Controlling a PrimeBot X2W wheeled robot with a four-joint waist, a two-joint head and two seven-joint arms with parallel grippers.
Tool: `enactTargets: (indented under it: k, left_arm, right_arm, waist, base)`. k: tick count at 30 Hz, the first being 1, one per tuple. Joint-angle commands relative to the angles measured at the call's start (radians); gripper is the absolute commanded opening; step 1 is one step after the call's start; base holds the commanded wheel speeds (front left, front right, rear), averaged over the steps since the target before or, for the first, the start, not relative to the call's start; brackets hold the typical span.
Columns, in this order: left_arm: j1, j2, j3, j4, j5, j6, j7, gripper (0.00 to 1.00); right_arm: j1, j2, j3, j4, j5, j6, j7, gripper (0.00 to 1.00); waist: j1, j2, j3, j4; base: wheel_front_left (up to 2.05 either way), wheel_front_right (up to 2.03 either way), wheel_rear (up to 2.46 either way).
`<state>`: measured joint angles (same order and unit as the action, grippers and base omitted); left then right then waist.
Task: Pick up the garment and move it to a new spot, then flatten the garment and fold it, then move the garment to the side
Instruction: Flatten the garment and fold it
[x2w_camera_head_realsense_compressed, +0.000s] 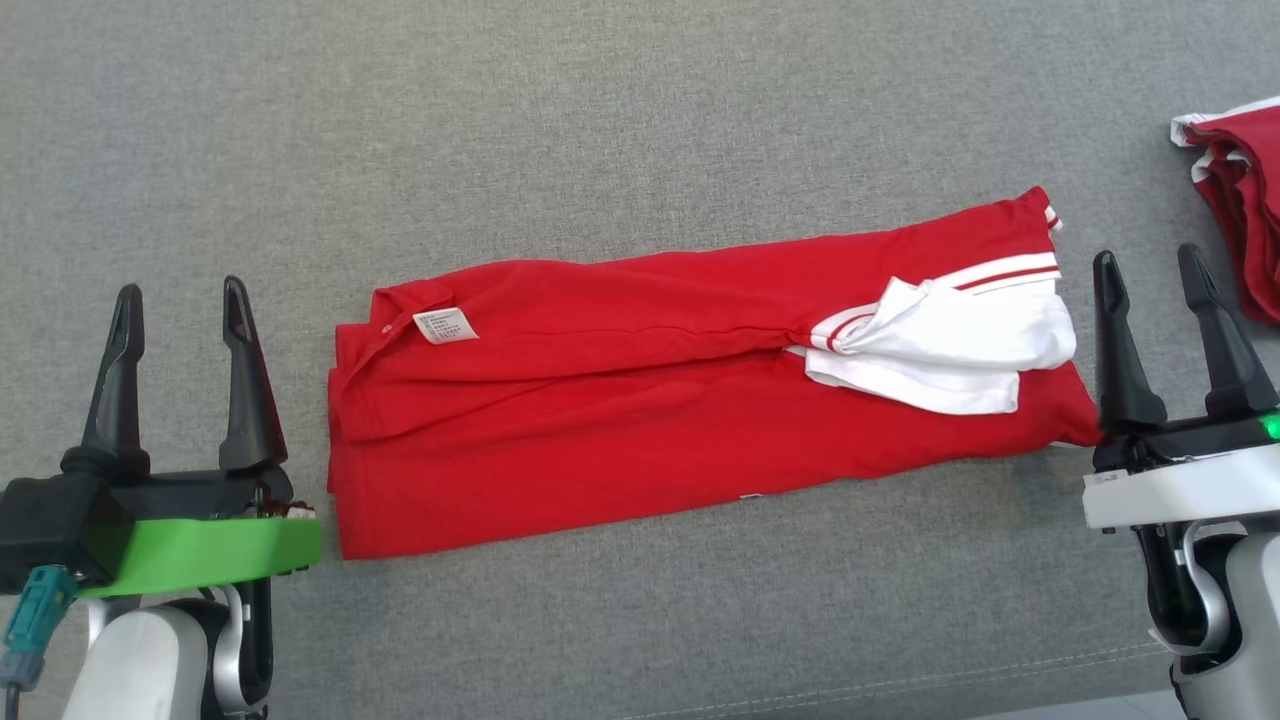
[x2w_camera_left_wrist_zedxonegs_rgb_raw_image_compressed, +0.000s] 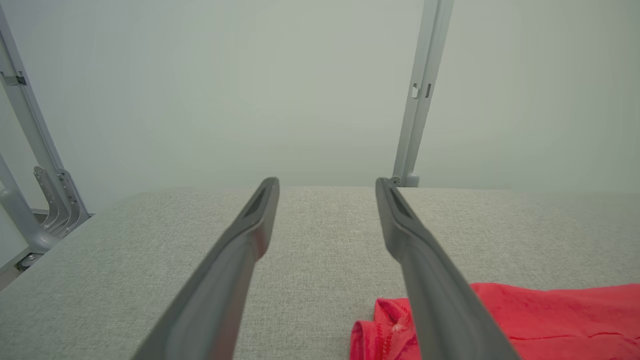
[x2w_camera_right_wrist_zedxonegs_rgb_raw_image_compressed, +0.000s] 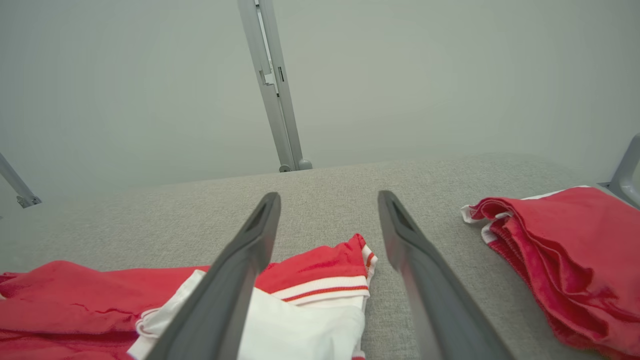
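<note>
Seemingly mid-fold, with the garment lying as a long red band mid-table between left gripper and right gripper, both spread wide and empty; next, probably pinching both ends to fold crosswise.

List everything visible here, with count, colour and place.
shirt: one, red and white, folded long, middle of the table
label: one, white, on the shirt near its left end
pile: one, red with white trim, far right of the table
table: one, grey cloth top
posts: at least two, grey, behind the table
left gripper: one, dark fingers, open, by the shirt's left end
right gripper: one, dark fingers, open, by the shirt's right end
</note>
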<state>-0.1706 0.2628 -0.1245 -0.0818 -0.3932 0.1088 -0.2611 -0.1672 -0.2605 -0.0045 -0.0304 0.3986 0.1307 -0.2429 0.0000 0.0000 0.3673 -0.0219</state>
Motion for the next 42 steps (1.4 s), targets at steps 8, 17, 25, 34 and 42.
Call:
enactTargets:
  k: [8, 17, 25, 34, 42]
  left_arm:
    - [0.018, 0.007, 0.005, -0.019, 0.092, -0.019, -0.004, 1.00]
    - [0.011, -0.017, 0.021, -0.007, 0.116, -0.050, -0.004, 1.00]
    - [-0.007, -0.038, 0.029, -0.004, 0.131, -0.072, -0.004, 1.00]
    - [-0.036, -0.061, 0.032, 0.006, 0.146, -0.102, -0.004, 1.00]
    - [-0.049, -0.076, 0.047, 0.017, 0.161, -0.122, -0.004, 1.00]
  right_arm:
    - [0.023, 0.017, 0.014, 0.014, -0.044, 0.000, 0.019, 1.00]
    - [0.023, 0.001, 0.000, 0.031, -0.045, 0.000, 0.027, 1.00]
    - [0.024, -0.015, -0.047, 0.101, -0.030, 0.000, 0.026, 1.00]
    - [-0.034, -0.017, 0.021, 0.294, 0.021, 0.000, 0.012, 1.00]
    - [-0.062, 0.003, 0.150, 0.485, 0.123, 0.000, 0.047, 0.50]
  waist:
    - [0.0000, 0.0000, -0.019, 0.019]
    - [0.0000, 0.0000, -0.023, 0.041]
    - [0.0000, 0.0000, -0.019, 0.060]
    - [0.0000, 0.0000, 0.012, 0.075]
    - [0.0000, 0.0000, 0.027, 0.073]
  base:
    - [0.00, 0.00, 0.00]
    - [0.00, 0.00, 0.00]
    - [0.00, 0.00, 0.00]
    - [0.00, 0.00, 0.00]
    - [0.00, 0.00, 0.00]
